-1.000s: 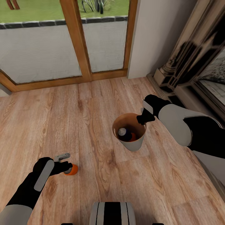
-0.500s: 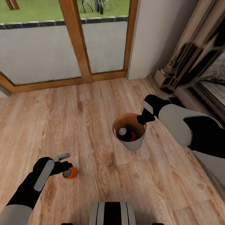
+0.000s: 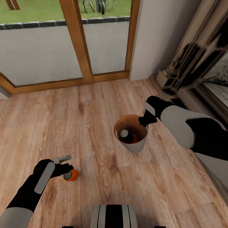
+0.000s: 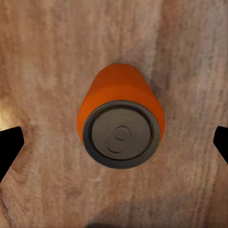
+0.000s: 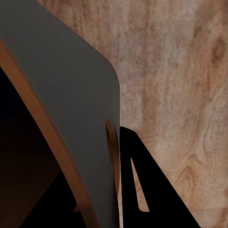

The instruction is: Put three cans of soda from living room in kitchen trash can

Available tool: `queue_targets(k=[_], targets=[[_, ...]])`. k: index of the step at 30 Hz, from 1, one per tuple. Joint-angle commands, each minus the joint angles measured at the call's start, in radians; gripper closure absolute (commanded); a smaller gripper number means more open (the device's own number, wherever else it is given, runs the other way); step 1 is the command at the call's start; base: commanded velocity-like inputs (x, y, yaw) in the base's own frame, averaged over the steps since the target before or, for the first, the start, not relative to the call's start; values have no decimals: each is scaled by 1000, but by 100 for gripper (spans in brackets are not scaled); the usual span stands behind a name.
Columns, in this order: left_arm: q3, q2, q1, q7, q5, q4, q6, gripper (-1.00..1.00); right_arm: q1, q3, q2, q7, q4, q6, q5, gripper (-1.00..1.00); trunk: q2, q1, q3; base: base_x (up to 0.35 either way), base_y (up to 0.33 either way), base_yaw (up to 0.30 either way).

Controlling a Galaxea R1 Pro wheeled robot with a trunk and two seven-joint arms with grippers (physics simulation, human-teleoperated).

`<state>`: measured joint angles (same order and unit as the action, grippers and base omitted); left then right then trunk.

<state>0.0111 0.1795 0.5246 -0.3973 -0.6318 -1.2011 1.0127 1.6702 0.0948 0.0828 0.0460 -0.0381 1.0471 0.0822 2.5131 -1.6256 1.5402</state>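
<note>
The left gripper (image 3: pixel 67 171) hangs over an upright orange can (image 3: pixel 71 175) on the wood floor (image 3: pixel 95 107), near and left in the head view; in the left wrist view its two black fingertips (image 4: pixel 10 149) sit wide apart at either side of the can (image 4: pixel 120 122), clear of it, so the jaws are spread and grip nothing; the can's grey top with its pull tab faces the camera, and no brand or writing can be read on the orange side.

The right gripper (image 3: pixel 146 119) sits at the far right rim of the bin (image 3: pixel 134 146); in the right wrist view a black finger (image 5: pixel 142 190) lies just outside the bin wall (image 5: pixel 71 95), with the brown inner edge beside it; the other finger is hidden, so I cannot tell whether the jaws pinch the rim or how far they are parted.

The bin stands on the floor in the middle, well apart from the loose can; inside it lie a dark blue can (image 3: pixel 126 134) with its grey top showing and a second orange can (image 3: pixel 135 138), mostly hidden behind the blue one and the wall; no label is legible on either.

Beyond, wood-framed glass doors (image 3: pixel 79 41) cross the far side; a stone fireplace (image 3: pixel 196 63) is cut off at the right edge.
</note>
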Motion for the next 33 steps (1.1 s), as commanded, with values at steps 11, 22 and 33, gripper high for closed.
queue_targets(k=[11,22,33], targets=[[1,0,0,1,1,-1,0,-100,0,-10,0,3,0,0,-16,100,3,-5,42,0,0,0],[1,0,0,0,1,-5,0,-100,8,-10,-1,3,-2,0,-16,100,3,-6,54,0,0,0],[1,-2,0,2,1,1,-2,-100,88,-8,1,2,-4,0,-17,100,3,-6,54,0,0,0]])
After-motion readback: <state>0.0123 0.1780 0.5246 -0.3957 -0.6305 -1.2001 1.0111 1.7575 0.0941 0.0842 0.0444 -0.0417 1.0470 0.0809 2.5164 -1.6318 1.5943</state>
